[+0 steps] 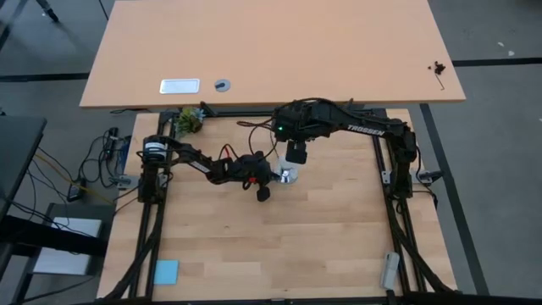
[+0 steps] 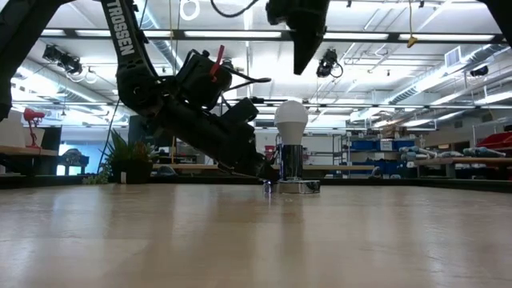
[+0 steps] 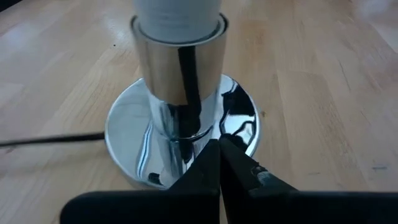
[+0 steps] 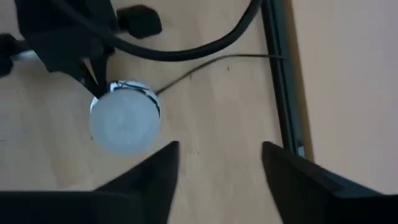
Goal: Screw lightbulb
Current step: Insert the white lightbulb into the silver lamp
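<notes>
Lightbulb (image 2: 291, 118) standing upright in the shiny socket (image 2: 291, 164), near the middle of the table (image 1: 322, 246), a bit toward the far edge. Round silver base (image 3: 124, 134) flat on the wood, thin black cord (image 3: 43, 140) running off it. Left gripper (image 3: 219, 146) low at the base, fingers pressed together, tips touching the shiny metal. Right gripper (image 4: 219, 158) up above the bulb, fingers spread apart, holding nothing. Small green plant (image 1: 190, 119) at the far edge. Blue card (image 1: 166, 272) near the front left corner.
</notes>
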`<action>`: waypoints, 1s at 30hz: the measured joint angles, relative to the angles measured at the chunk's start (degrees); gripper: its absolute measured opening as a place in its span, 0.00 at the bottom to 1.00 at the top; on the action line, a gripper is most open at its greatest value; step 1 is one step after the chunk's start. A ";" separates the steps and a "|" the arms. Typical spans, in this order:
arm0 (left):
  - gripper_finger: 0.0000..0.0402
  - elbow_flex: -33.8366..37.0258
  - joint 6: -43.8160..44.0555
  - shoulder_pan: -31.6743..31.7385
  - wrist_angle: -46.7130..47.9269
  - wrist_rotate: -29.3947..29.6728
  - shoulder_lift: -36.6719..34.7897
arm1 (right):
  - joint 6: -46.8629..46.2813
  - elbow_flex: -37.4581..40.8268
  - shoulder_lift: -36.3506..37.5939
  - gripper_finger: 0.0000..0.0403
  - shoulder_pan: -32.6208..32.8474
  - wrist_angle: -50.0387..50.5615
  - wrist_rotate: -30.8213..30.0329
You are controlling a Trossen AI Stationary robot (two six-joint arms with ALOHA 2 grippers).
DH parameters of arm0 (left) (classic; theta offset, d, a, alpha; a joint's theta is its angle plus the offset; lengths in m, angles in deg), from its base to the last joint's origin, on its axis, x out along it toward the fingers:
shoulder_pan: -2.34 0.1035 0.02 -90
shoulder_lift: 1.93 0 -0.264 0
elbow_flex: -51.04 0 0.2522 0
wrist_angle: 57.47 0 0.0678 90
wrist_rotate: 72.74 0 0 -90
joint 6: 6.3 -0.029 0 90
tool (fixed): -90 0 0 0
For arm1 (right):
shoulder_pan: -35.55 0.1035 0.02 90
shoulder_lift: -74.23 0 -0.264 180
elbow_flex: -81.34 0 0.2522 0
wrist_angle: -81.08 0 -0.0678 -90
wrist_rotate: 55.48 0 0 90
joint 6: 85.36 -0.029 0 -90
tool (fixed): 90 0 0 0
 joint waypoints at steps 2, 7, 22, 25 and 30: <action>0.01 0.00 -0.38 0.00 1.29 -0.06 -0.74 | 0.53 1.74 0.00 0.45 -0.22 -0.68 0.04; 0.01 0.12 -2.74 0.02 5.65 0.12 -3.81 | 1.40 6.27 0.26 0.08 -0.78 -2.75 -0.14; 0.01 0.17 -4.10 0.37 11.10 0.57 -7.01 | -1.00 34.25 18.82 0.01 -0.20 -28.00 2.21; 0.01 0.18 -4.09 0.37 11.06 0.52 -7.04 | -3.01 43.16 23.69 0.01 0.08 -37.55 3.50; 0.01 0.20 -3.02 0.39 11.84 0.51 -7.64 | -6.85 58.86 30.29 0.01 2.49 -55.24 3.78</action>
